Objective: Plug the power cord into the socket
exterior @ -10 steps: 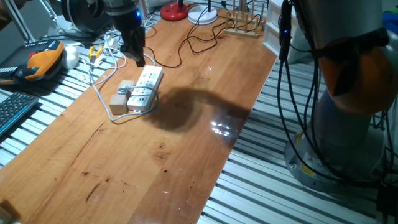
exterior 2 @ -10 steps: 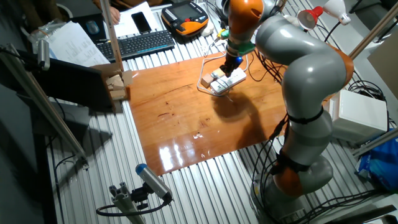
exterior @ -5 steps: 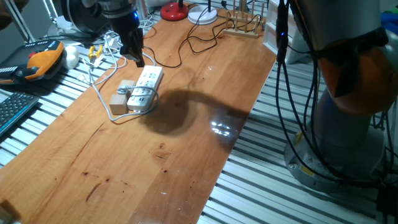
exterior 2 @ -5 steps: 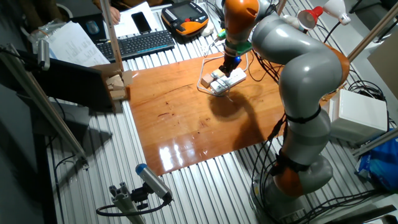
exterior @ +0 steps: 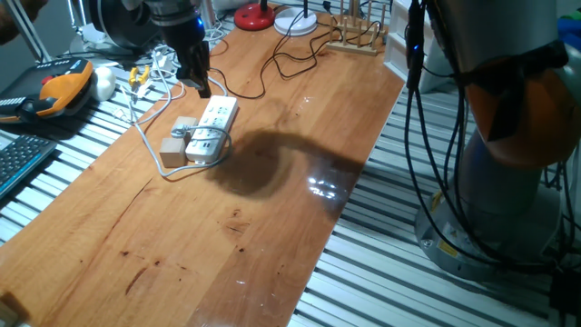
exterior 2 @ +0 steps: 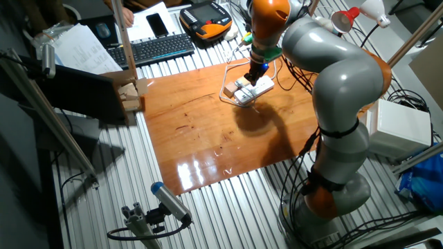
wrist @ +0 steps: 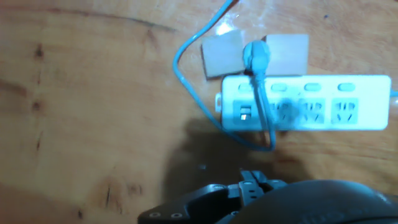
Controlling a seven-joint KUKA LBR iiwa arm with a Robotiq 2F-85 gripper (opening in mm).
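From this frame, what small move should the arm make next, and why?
Probably a small move toward the plug at the wooden blocks, to grasp it first. The gripper hangs well above the strip's far end, with the power cord trailing away behind it. In the hand view the socket lies ahead of the fingers, not under them. The plug is not gripped.

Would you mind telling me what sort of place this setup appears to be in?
Most likely a robotics lab or workshop. A wooden tabletop sits on a ribbed aluminium workbench, an orange-and-black handheld robot control pendant lies beside a black computer keyboard, and a large grey-and-orange robot arm stands alongside.
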